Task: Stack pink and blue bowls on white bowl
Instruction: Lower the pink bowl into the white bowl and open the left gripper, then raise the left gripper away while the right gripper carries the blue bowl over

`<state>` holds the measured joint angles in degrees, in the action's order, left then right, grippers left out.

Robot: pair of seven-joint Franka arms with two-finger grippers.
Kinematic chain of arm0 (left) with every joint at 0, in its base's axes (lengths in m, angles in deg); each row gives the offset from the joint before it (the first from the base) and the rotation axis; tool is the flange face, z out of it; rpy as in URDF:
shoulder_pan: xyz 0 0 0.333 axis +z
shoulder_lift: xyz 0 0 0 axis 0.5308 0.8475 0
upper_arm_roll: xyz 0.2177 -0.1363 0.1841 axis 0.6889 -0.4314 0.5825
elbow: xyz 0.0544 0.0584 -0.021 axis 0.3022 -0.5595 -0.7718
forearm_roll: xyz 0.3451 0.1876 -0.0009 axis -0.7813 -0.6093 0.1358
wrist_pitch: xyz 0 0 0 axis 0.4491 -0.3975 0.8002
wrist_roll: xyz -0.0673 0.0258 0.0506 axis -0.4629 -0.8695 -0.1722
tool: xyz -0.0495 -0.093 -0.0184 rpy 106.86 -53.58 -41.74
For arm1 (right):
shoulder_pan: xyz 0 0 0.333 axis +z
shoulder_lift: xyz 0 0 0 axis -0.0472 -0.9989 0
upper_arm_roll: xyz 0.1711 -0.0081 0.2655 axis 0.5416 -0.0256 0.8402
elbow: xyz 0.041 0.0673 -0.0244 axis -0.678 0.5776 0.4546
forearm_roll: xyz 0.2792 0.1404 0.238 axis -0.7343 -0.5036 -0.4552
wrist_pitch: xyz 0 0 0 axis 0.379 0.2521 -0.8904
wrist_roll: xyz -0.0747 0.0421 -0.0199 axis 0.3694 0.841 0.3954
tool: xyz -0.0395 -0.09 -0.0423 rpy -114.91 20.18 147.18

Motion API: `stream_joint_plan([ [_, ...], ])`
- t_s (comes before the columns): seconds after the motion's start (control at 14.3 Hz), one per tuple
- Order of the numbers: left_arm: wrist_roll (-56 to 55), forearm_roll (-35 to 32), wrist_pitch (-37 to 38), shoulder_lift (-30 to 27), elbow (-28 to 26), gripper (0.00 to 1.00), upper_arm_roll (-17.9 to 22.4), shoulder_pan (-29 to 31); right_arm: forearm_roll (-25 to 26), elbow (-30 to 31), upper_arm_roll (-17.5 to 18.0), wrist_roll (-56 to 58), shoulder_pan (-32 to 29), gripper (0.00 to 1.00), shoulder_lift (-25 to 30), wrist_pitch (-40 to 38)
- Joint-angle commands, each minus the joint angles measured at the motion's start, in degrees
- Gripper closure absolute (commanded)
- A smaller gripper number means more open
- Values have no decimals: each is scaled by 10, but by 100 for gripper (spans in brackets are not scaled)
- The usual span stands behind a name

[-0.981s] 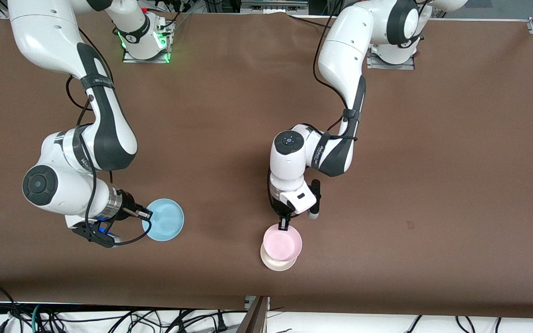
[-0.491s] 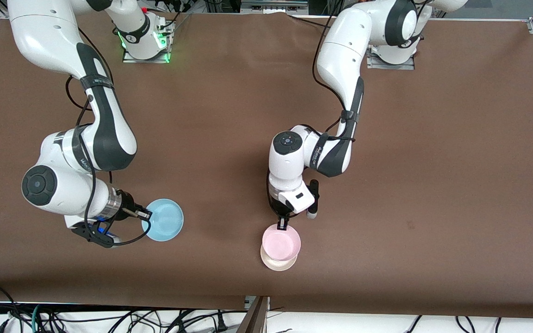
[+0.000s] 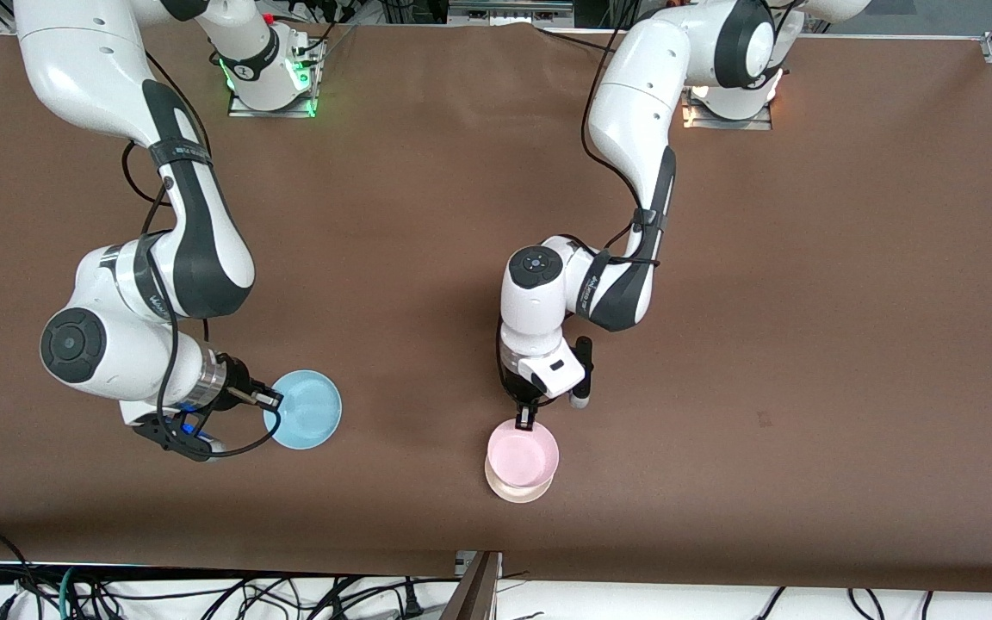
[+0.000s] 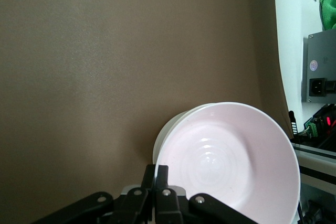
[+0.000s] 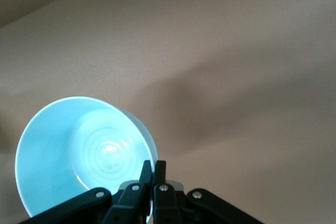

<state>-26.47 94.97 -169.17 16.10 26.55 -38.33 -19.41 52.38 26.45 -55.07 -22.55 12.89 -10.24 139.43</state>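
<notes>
The pale pink bowl [image 3: 523,454] is held by its rim in my left gripper [image 3: 527,419], which is shut on it. It hangs just over the white bowl [image 3: 513,493], whose rim shows beneath it near the table's front edge. In the left wrist view the pink bowl [image 4: 231,166] covers most of the white bowl [image 4: 167,132], and my left gripper [image 4: 156,174] pinches the pink rim. My right gripper [image 3: 269,399] is shut on the rim of the light blue bowl [image 3: 306,409] toward the right arm's end. The right wrist view shows the blue bowl [image 5: 79,150] in my right gripper [image 5: 153,170].
The brown table [image 3: 806,301] is bare around the bowls. Cables hang below the table's front edge [image 3: 203,594]. The arm bases [image 3: 272,86] stand at the table's back edge.
The left gripper with the pink bowl has lowered slightly toward the white bowl. The right arm and blue bowl have not moved.
</notes>
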Motion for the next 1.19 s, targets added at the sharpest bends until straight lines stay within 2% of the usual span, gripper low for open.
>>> stream_joint_plan([
  [0.0,-26,-15,-3,12,18,96,15,-2,-4,-15,1,-4,-2,100,-5,-3],
  [0.28,-26,-16,-3,12,19,71,15,-1,-4,-15,1,-4,-2,100,-5,-3],
  [0.35,-26,-15,-3,12,19,68,15,-1,-4,-14,1,-4,-2,100,-5,-3],
  [0.77,-13,-16,13,-6,19,66,26,-1,-4,-15,1,-5,-2,100,-5,-3],
  [1.12,133,-8,186,-106,19,65,20,3,-4,-14,2,-40,16,100,-18,25],
])
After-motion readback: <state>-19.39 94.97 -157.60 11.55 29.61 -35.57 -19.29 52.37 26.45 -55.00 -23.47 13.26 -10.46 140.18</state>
